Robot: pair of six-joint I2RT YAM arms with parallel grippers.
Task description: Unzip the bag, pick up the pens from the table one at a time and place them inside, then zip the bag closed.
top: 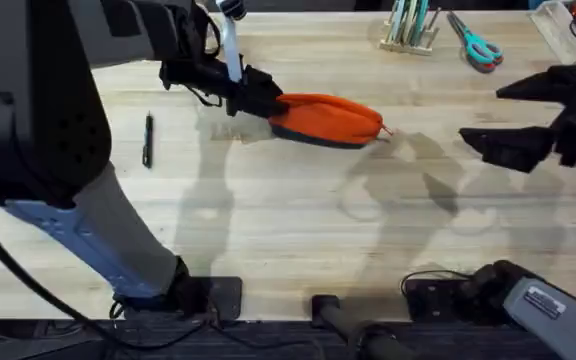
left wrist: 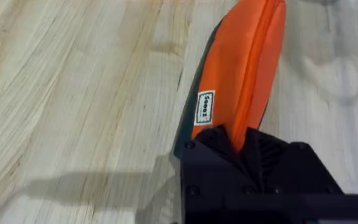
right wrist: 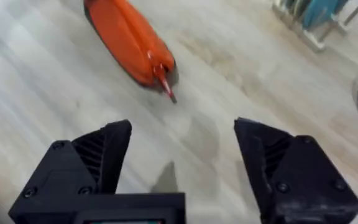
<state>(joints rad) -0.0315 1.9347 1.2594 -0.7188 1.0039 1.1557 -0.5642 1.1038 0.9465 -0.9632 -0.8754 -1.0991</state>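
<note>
While the left arm's black two-finger gripper (top: 253,97) pinches one end of the oblong orange fabric pouch (top: 330,118), the pouch lies on the light wooden plank table (top: 288,220) toward its far side, stretching away from those fingers to its small red zipper pull (top: 386,131) at the opposite end. From the left wrist the fingers are clamped on the fabric right at the zipper seam, beside a small white label. Over on the right, the other black gripper (top: 533,115) hangs with its jaws spread wide, holding nothing, well apart from the pouch and facing the red pull. I count one pouch and one slim black pen (top: 148,138), lying alone to the left of the pouch. Teal-handled scissors (top: 476,43) rest near the far edge, next to a small rack (top: 409,26) whose contents are cut off. I cannot tell whether the zipper is open.
</note>
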